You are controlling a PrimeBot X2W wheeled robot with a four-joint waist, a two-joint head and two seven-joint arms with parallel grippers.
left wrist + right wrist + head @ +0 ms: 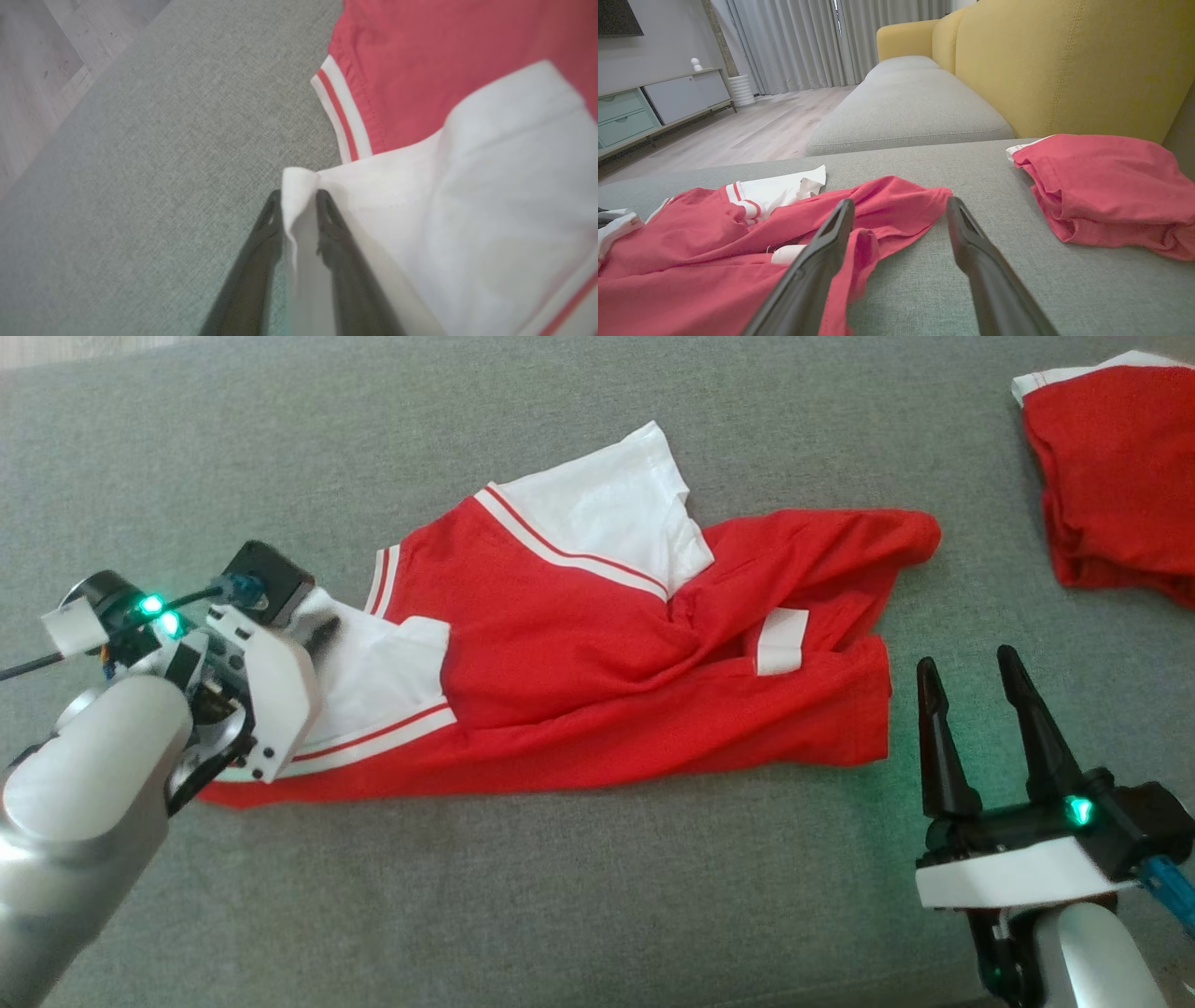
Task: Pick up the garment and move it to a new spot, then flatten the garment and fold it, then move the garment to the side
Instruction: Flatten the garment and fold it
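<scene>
While the left gripper (299, 196) has its fingers closed on a fold of its white edge, the red-and-white T-shirt (597, 663) lies crumpled on the grey sofa cushion (560, 896); the right gripper (966, 658) hovers just beside its hem, fingers spread wide and empty.

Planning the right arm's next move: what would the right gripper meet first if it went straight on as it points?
Probably bare grey cushion: the right gripper points into the gap between the garment and the second red pile. One finger might brush the garment's edge; depth is unclear.
</scene>
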